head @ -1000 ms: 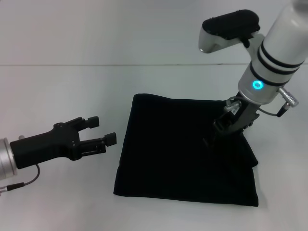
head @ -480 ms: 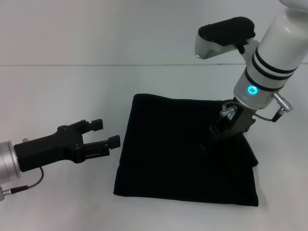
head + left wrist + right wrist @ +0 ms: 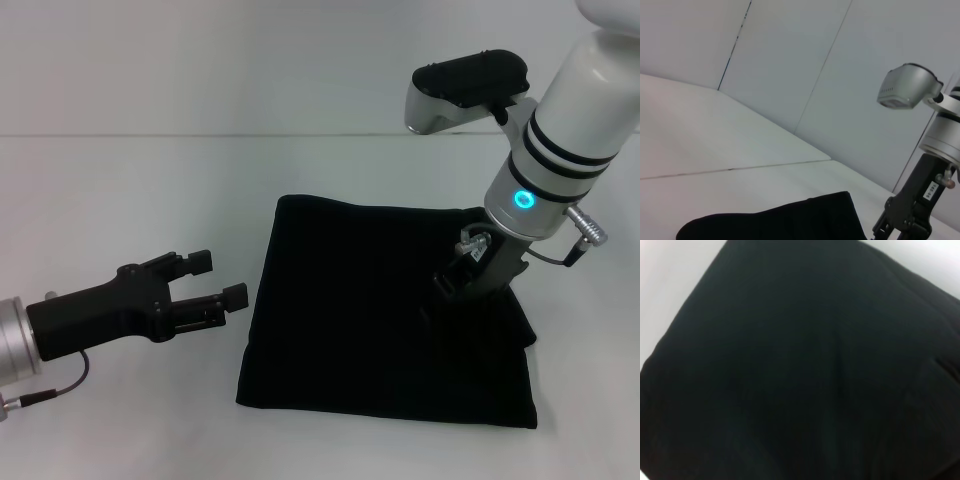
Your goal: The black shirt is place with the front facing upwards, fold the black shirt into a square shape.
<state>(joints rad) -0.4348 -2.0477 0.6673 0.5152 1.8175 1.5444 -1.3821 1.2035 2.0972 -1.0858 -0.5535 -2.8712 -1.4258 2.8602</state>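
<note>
Folded black shirt (image 3: pixel 370 320) on white table (image 3: pixel 130 190)

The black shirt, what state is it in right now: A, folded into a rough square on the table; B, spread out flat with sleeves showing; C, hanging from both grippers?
A: the black shirt lies folded, roughly square, on the table, no sleeves showing.

Left gripper (image 3: pixel 220 278) spread wide, raised; right gripper (image 3: pixel 447 291) apparently angled down.
</note>
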